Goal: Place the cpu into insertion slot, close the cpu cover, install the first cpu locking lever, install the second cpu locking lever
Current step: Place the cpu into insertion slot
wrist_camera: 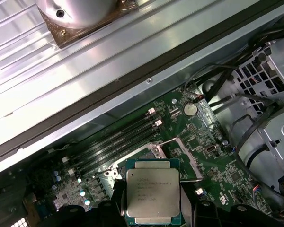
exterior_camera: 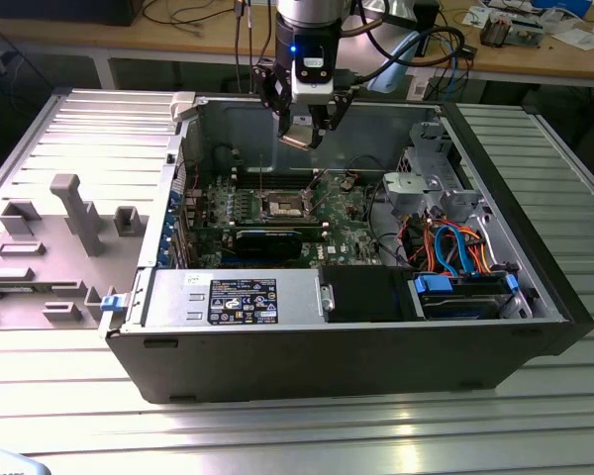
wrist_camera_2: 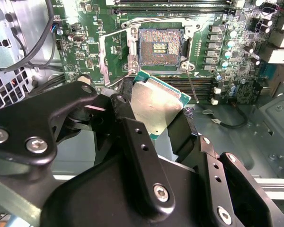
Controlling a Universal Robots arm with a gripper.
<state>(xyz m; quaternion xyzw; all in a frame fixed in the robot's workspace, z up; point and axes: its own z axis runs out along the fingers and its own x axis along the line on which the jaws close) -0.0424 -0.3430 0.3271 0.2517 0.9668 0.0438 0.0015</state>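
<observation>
Ribbed counter [exterior_camera: 277, 435], open case [exterior_camera: 327, 361]: jaws clamped on cpu [wrist_camera_2: 154, 106] above insertion slot [wrist_camera_2: 161, 46], apparently tilted; level before seating.

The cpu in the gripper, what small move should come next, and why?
Probably a short descent toward the insertion slot, with the gripper shut on the cpu. In the exterior view the chip hangs well above the motherboard, and in the second wrist view the slot's dark centre lies bare.
</observation>
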